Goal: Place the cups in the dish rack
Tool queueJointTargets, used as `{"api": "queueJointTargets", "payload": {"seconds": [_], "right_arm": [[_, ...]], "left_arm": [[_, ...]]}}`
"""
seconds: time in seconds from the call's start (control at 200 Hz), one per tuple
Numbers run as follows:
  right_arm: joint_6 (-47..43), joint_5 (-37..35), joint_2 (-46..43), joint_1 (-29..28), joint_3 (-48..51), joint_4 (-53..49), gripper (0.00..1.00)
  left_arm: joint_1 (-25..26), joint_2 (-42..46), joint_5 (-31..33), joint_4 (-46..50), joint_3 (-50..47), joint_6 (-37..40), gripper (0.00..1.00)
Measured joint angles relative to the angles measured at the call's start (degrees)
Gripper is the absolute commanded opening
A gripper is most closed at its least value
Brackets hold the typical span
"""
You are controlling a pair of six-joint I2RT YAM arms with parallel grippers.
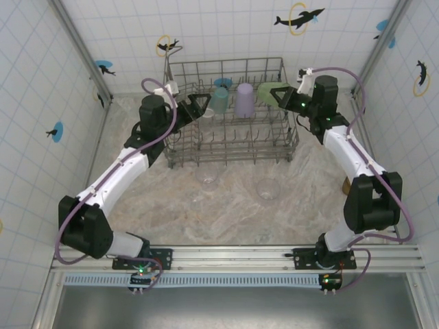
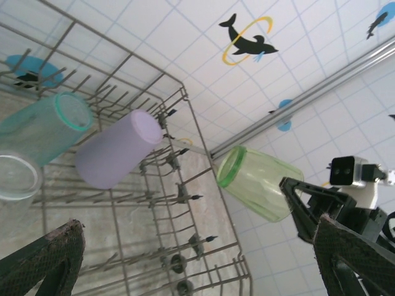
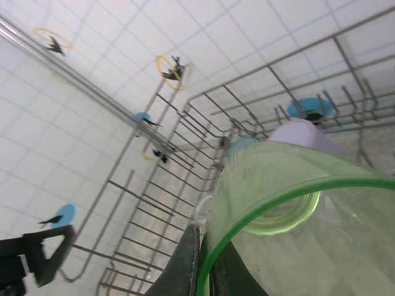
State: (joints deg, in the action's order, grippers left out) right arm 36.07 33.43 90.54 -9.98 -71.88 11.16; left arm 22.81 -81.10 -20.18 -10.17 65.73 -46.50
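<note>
- The dish rack [image 1: 230, 145] stands at the far middle of the table [image 1: 226, 219].
- The right gripper [image 1: 288, 98] is at the rack's right wall, near its far corner. Its fingers [image 3: 185, 259] are pinched shut on the rim of the light green cup [image 1: 274, 93].
- That cup is held in the air and lies on its side, with its base turned towards the inside of the rack. I cannot tell whether it has crossed the rack's top rim.
- The left gripper [image 1: 201, 107] is at the rack's left side with its fingers [image 2: 49, 259] spread wide and nothing between them.
- The teal cup [image 1: 219, 100] and the lavender cup [image 1: 245, 99] are in the rack's far row, side by side and tilted on the tines.
- In the left wrist view a clear cup [image 2: 15, 176] is in the rack just beside the teal one.
- Two clear cups [image 1: 208, 179] [image 1: 268, 189] stand on the table just in front of the rack.
</note>
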Motion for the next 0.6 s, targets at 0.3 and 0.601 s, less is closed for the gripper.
{"api": "queueJointTargets", "payload": {"seconds": [0.3, 0.601], "right_arm": [[13.6, 7.0, -0.1, 0.2, 8.2, 19.8, 0.0], [24.8, 10.4, -0.1, 0.3, 11.9, 36.5, 0.0]], "left_arm": [[0.0, -5.6, -3.7, -7.3, 1.1, -6.7, 0.98], [1.7, -10.8, -5.4, -13.5, 4.0, -12.9, 0.97]]}}
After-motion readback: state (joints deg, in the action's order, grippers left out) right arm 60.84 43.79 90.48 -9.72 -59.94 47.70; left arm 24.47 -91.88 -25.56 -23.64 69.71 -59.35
